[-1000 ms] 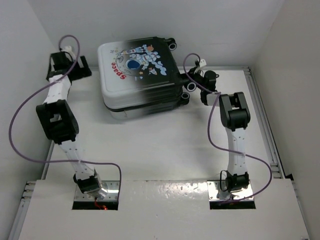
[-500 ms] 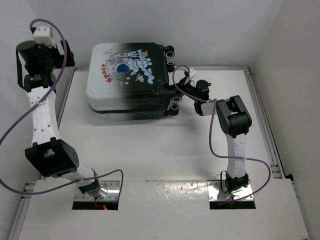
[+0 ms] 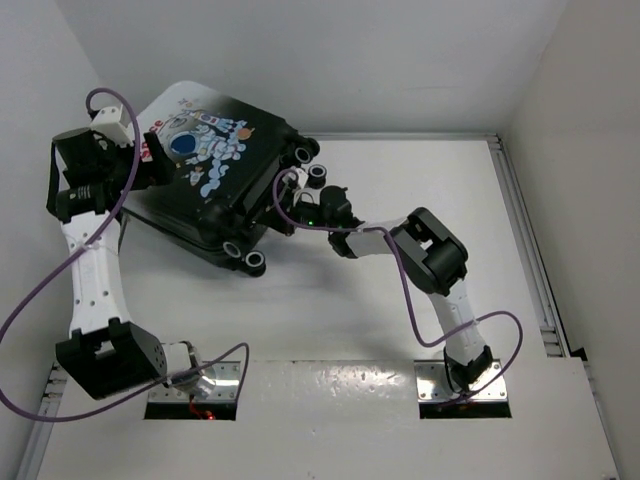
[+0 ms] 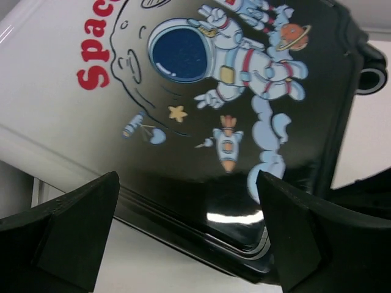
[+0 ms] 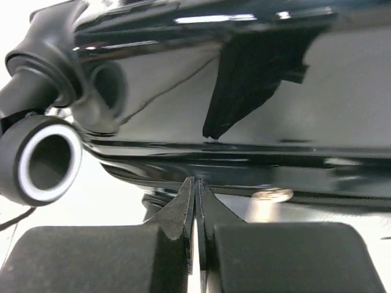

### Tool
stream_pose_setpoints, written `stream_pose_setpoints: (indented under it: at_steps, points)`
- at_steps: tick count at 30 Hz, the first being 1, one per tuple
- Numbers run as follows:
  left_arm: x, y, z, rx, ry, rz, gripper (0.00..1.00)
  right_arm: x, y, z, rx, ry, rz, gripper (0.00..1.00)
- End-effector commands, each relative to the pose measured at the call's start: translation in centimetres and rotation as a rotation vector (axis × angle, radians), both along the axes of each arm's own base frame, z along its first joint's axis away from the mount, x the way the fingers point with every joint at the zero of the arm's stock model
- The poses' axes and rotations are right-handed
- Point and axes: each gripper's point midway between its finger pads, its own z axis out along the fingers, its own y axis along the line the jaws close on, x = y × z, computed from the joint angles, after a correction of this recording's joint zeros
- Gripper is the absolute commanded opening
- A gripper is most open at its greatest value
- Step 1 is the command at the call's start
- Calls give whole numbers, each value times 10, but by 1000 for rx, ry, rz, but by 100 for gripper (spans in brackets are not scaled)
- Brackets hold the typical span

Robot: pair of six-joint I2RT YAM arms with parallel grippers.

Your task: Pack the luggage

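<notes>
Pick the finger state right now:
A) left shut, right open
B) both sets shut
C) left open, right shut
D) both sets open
C: the left fingers stand wide apart over the astronaut print on the luggage. The right fingers are pressed together at its black edge, near a caster.

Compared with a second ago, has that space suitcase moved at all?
Yes. The luggage has slid left toward the left wall and turned clockwise in the overhead view, so its wheeled end now faces the near right.
</notes>
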Motion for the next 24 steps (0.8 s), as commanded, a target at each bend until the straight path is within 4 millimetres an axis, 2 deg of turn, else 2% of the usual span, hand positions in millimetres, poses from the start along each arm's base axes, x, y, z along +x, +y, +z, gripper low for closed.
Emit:
stream_pose_setpoints:
  at_steps: [1,3,4,6,9,12,13,14,15,16,17,18,19,20,21,23,24]
  points:
    - [-19,-26,13,10,-22,-80,100,40,-8,33,19,-123,-108,0]
    - [-29,-37,10,26,2,-116,100,60,-19,18,-20,-113,-193,0]
    - [-37,-49,8,21,21,-153,100,72,-26,9,-61,-144,-231,0]
    - [-44,-57,2,35,50,-186,100,86,-37,2,-101,-165,-291,0]
    - [-58,-66,-13,30,127,-200,94,103,-56,-9,-154,-167,-372,0]
    - [-68,-76,-26,10,180,-217,93,111,-73,-11,-173,-167,-416,0]
    - [-71,-81,-32,-11,202,-219,93,109,-77,-15,-168,-157,-415,0]
    - [-73,-81,-28,-17,192,-214,94,94,-70,-9,-128,-115,-332,0]
    - [-74,-80,-28,-18,187,-200,97,98,-81,-8,-119,-101,-329,4]
    - [-75,-81,-32,-29,197,-195,100,84,-80,-11,-108,-63,-270,17]
    - [-76,-80,-32,-29,191,-181,100,73,-79,3,-77,-57,-206,23]
    - [-74,-79,-31,-26,181,-181,100,62,-80,7,-67,-55,-146,30]
    - [-77,-78,-32,-20,180,-172,100,51,-80,1,-72,-29,-110,42]
    - [-77,-79,-31,-30,182,-166,100,43,-80,7,-70,-32,-76,50]
    - [-77,-79,-26,-32,161,-162,100,26,-76,12,-66,-40,20,57]
    - [-77,-78,-31,-46,175,-142,100,16,-71,5,-110,34,54,67]
    - [-79,-78,-28,-53,168,-137,100,18,-69,7,-121,30,46,71]
